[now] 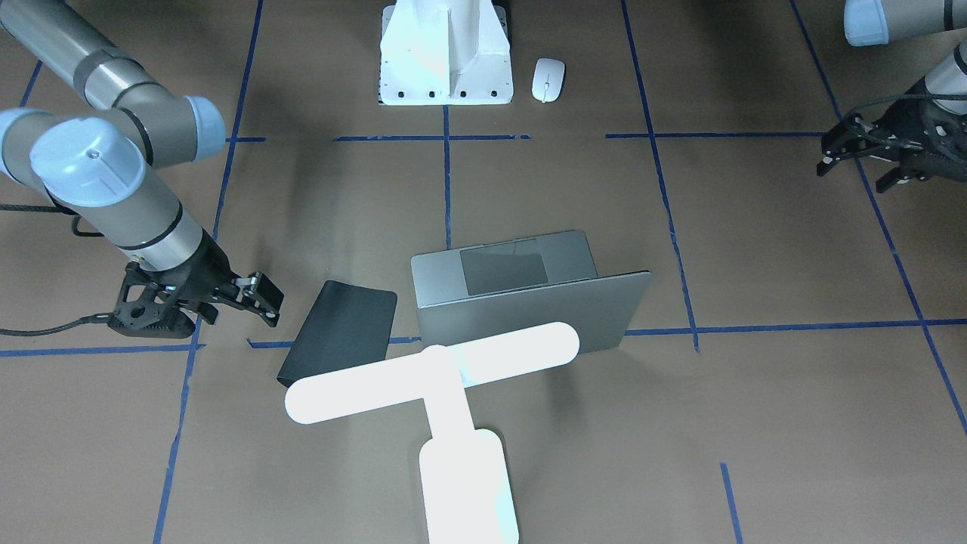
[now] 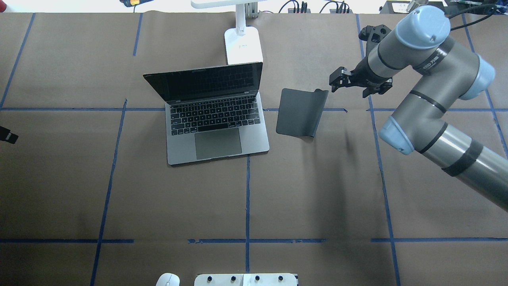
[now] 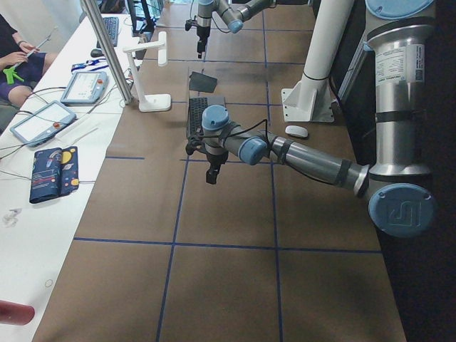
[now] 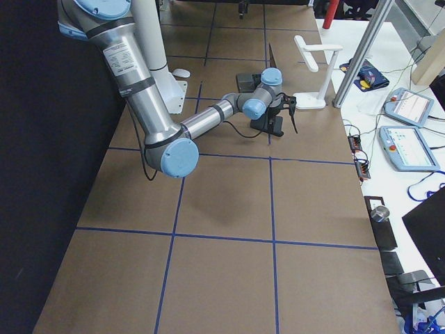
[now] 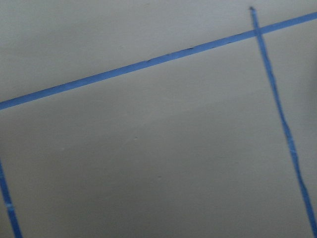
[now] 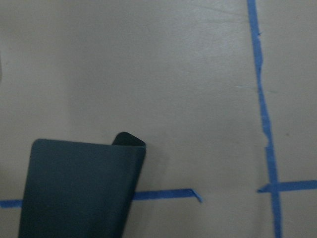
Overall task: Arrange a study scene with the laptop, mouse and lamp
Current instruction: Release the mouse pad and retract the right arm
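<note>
The laptop point(image 2: 216, 119) stands open at the table's middle, also in the front view point(image 1: 529, 295). The white lamp point(image 2: 242, 43) stands just behind its screen; its bar point(image 1: 430, 378) glares in the front view. The white mouse point(image 1: 548, 79) lies near the robot's base, beside the white bracket, and also shows in the overhead view point(image 2: 167, 280). My right gripper point(image 1: 261, 298) is open and empty, just off the far right corner of the black mat point(image 2: 299, 112). My left gripper point(image 1: 854, 155) is open and empty, far out on the laptop's left.
The black mat point(image 6: 79, 188) lies right of the laptop with one corner curled up. The white finned bracket point(image 1: 446, 53) stands at the robot's base. Blue tape lines cross the brown table. Devices and cables sit on the side bench point(image 3: 43, 121).
</note>
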You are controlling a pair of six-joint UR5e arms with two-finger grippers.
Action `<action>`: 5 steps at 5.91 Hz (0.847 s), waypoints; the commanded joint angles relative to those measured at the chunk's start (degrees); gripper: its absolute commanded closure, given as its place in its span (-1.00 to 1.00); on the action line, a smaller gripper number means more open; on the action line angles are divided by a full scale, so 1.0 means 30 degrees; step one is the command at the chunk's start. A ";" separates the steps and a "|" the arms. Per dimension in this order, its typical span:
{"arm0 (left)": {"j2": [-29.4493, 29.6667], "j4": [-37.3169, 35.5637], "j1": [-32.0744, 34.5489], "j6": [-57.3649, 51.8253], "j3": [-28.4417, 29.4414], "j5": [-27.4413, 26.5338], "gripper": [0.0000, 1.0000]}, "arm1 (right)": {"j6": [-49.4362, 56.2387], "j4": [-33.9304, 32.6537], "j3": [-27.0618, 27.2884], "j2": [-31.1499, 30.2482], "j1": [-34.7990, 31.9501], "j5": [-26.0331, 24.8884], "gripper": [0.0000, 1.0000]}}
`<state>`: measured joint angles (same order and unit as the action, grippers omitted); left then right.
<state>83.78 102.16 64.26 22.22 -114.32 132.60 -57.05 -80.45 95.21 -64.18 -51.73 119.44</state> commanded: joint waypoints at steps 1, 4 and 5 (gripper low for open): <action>0.0023 0.1819 -0.2886 0.5421 -0.1527 -0.1470 -1.00 | 0.6736 -0.4780 0.4396 -0.3020 -0.1962 0.0321 -1.00; -0.0094 0.2656 -0.9739 1.1087 -0.4391 -0.5664 -1.00 | 1.7337 -0.4618 0.4855 -0.8034 -0.7489 0.2628 -1.00; -0.0182 0.2627 -1.3299 1.3225 -0.5303 -0.9066 -1.00 | 2.1088 -0.4647 0.4797 -0.9733 -0.9571 0.2840 -1.00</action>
<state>83.50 110.04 33.63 55.78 -127.28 113.43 -5.17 -94.31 109.70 -88.23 -74.08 126.69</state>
